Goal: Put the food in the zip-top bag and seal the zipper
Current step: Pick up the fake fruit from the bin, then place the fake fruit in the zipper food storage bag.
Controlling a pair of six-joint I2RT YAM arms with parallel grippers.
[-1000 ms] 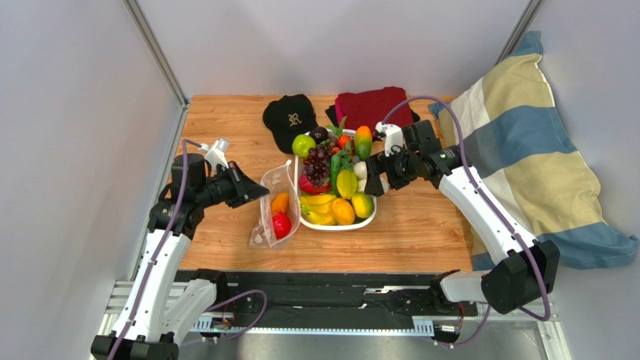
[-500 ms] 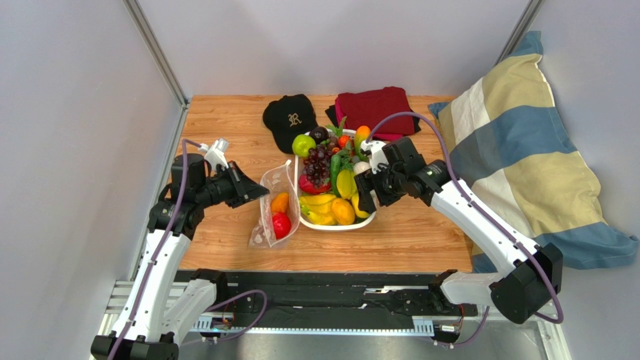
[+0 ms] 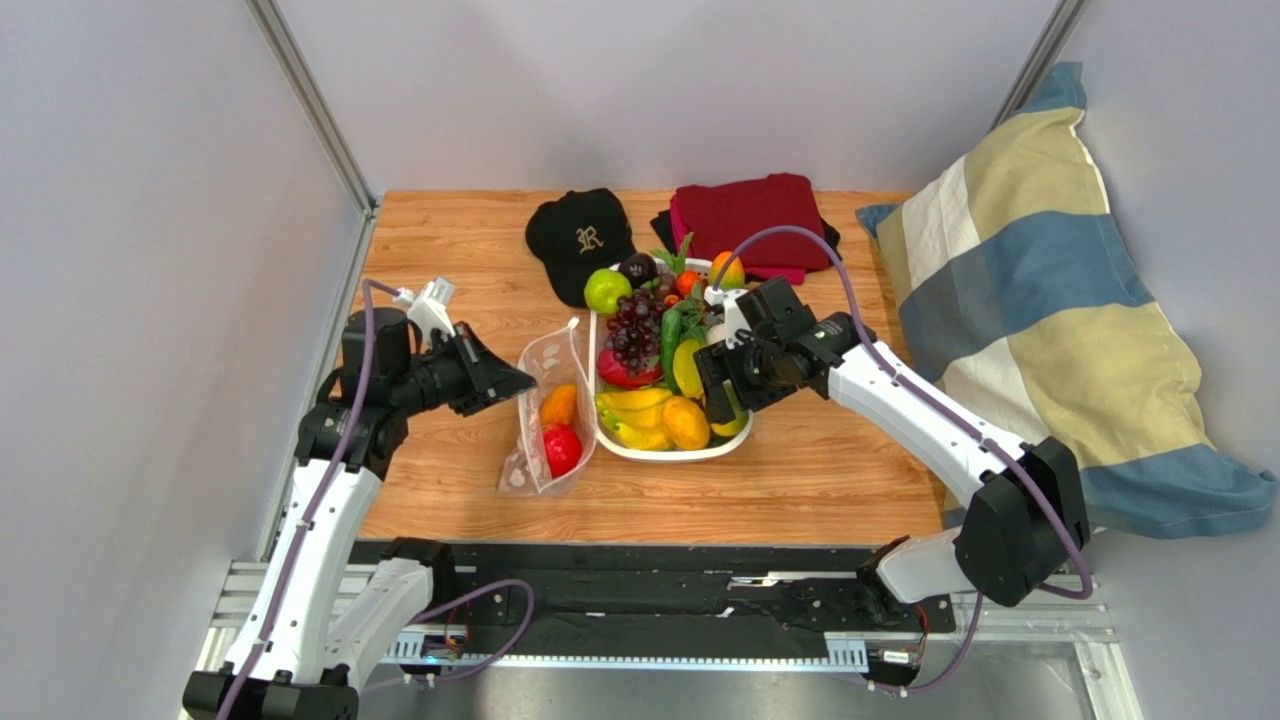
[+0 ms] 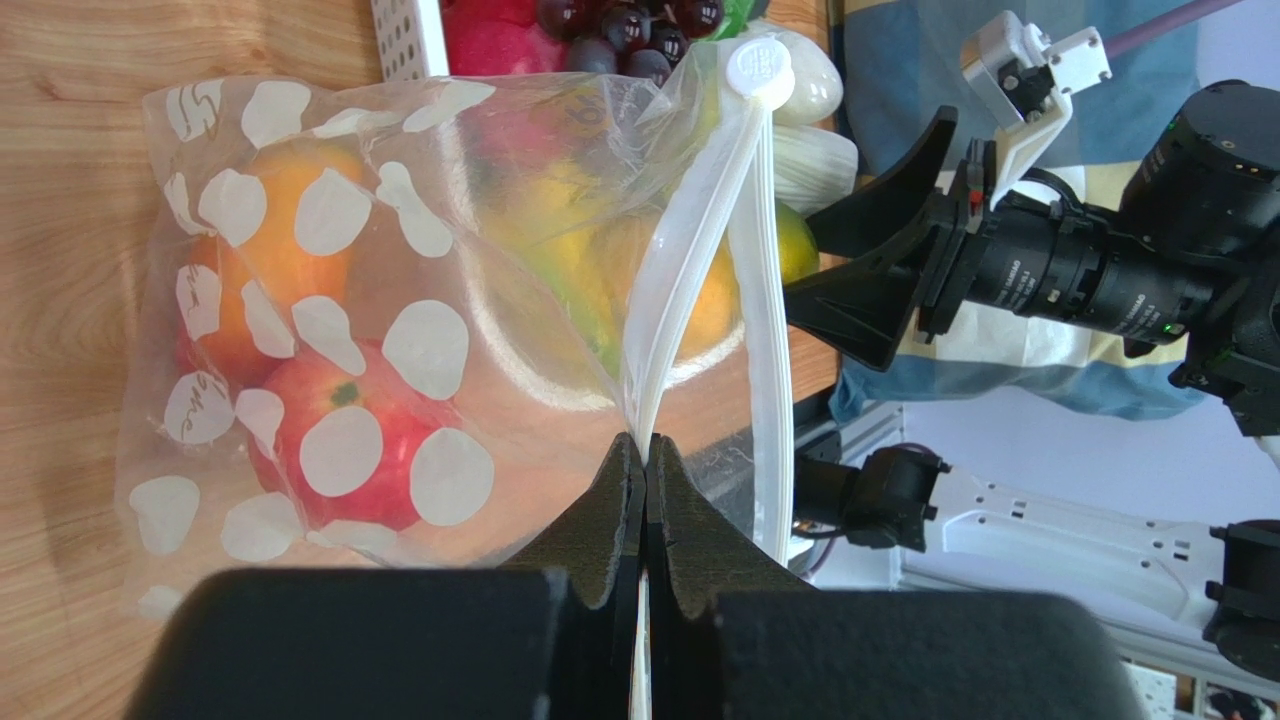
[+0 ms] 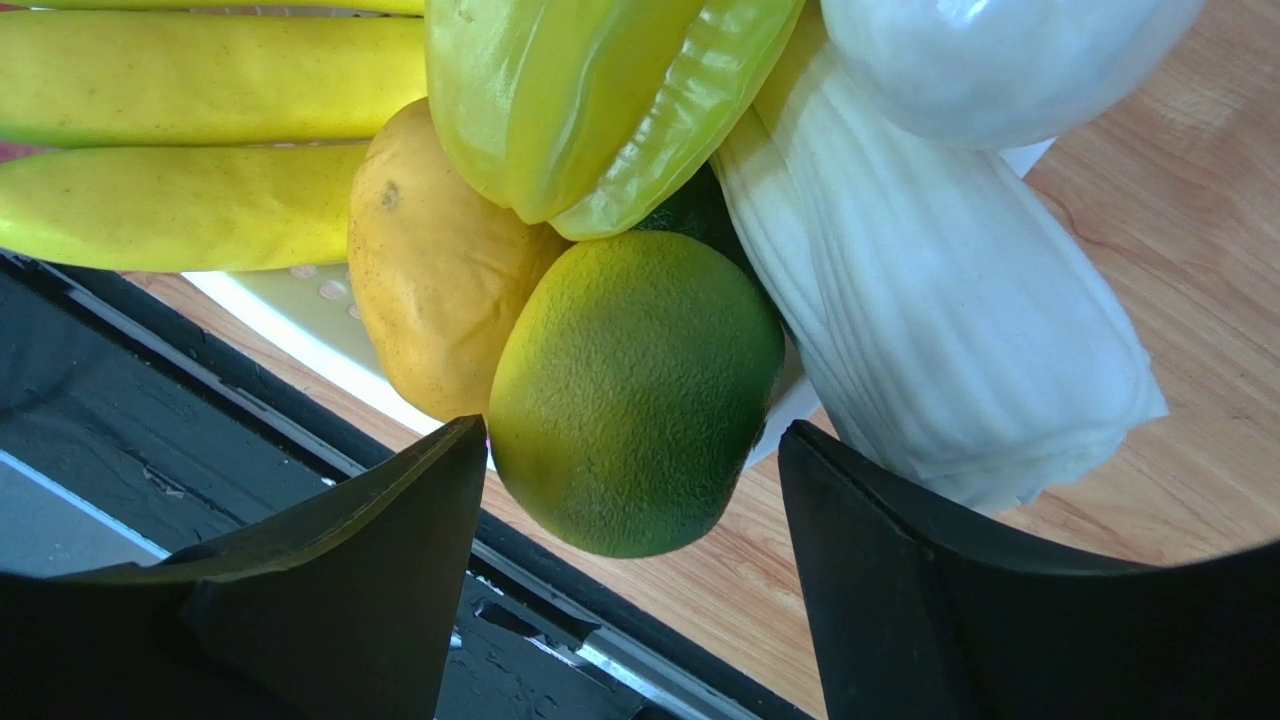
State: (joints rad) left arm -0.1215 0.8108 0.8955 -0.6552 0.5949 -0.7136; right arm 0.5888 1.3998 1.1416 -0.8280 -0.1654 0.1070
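The zip-top bag [image 3: 544, 393] stands open left of the white tray [image 3: 670, 453], with an orange piece [image 3: 559, 404] and a red apple [image 3: 562, 447] inside. My left gripper [image 3: 519, 387] is shut on the bag's zipper edge. In the left wrist view the gripper [image 4: 643, 450] pinches the zipper strip [image 4: 684, 270] of the dotted bag [image 4: 376, 345]. My right gripper [image 3: 718, 402] is open over the tray's near right corner. In the right wrist view the right gripper [image 5: 631, 435] has its jaws on either side of a green-yellow fruit [image 5: 631, 390], not closed on it.
The tray holds several more fruits: bananas [image 5: 181, 135], a yellow-green star fruit, white pieces [image 5: 932, 315]. A black cap [image 3: 580, 237] and dark red folded cloth [image 3: 748, 215] lie at the back. A striped pillow [image 3: 1052, 300] fills the right side. Grey walls stand left and behind.
My right gripper has moved left and toward the near edge, down over the tray's near right corner to the green-yellow fruit. The left arm and bag have not moved.
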